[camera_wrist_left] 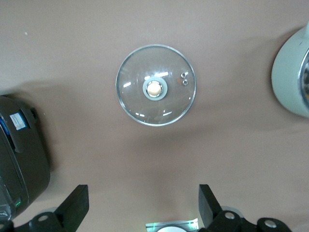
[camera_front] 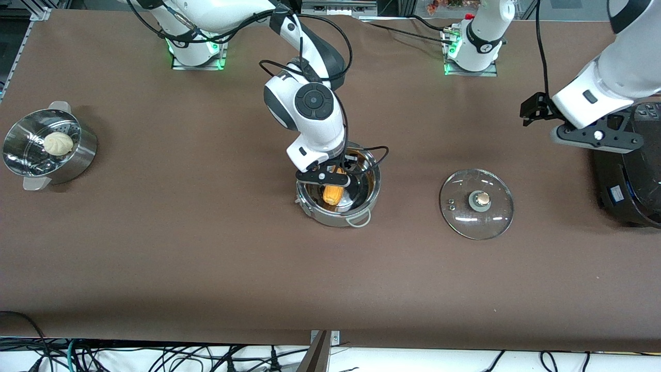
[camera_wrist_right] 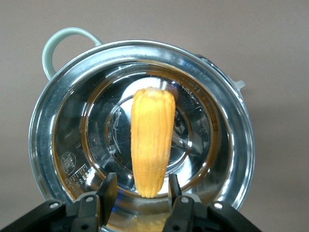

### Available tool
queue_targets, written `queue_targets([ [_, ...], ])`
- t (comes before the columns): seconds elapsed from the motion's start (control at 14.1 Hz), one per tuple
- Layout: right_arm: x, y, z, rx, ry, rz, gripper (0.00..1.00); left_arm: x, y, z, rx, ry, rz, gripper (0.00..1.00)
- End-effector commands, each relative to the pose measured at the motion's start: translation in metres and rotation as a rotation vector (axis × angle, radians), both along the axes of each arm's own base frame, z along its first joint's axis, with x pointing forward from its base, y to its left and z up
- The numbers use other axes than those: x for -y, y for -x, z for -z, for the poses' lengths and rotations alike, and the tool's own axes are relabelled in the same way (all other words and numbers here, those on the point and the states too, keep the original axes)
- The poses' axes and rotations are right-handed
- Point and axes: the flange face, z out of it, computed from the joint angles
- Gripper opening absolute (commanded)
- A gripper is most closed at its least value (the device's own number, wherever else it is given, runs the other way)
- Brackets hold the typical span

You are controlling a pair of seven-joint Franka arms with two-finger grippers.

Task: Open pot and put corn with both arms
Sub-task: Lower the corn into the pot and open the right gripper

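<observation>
The steel pot stands uncovered mid-table, and in the right wrist view its rim rings the shiny bowl. The yellow-orange corn is just dropping into it. My right gripper is low over the pot and open, with a fingertip on each side of the cob's end and a gap on both sides. The glass lid lies flat on the table toward the left arm's end, knob up. My left gripper hangs open and empty high over the table beside the lid.
A steel steamer pot holding a white bun stands at the right arm's end. A big black cooker sits at the left arm's end, under the left arm.
</observation>
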Motion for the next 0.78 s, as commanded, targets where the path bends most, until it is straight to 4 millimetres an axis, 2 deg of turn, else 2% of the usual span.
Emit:
queue_targets([
  [0.0, -0.006, -0.003, -0.001, 0.011, -0.004, 0.012, 0.53, -0.011, -0.005, -0.023, 0.115, 0.026, -0.033, 1.0],
  [0.14, -0.004, -0.005, -0.003, 0.014, -0.004, 0.01, 0.53, -0.014, 0.006, -0.019, 0.113, 0.032, -0.058, 1.0],
  [0.21, 0.0, -0.008, -0.004, 0.011, -0.002, 0.013, 0.57, -0.016, 0.012, -0.019, 0.127, 0.065, -0.105, 1.0],
  [0.28, 0.003, -0.01, -0.007, 0.012, 0.0, 0.011, 0.58, -0.025, 0.017, -0.015, 0.132, 0.081, -0.155, 1.0],
  [0.43, 0.023, -0.026, -0.016, 0.01, 0.0, 0.035, 0.64, -0.029, 0.019, -0.005, 0.176, 0.09, -0.16, 1.0],
  [0.57, 0.04, -0.035, -0.017, -0.008, 0.022, 0.001, 0.8, -0.032, 0.025, 0.002, 0.219, 0.095, -0.166, 1.0],
  [0.64, 0.055, -0.043, -0.028, -0.005, 0.025, -0.03, 0.89, -0.035, 0.041, -0.005, 0.228, 0.092, -0.173, 1.0],
  [0.71, 0.072, -0.054, -0.036, -0.005, 0.025, -0.051, 0.96, -0.035, 0.05, 0.0, 0.217, 0.094, -0.178, 1.0],
])
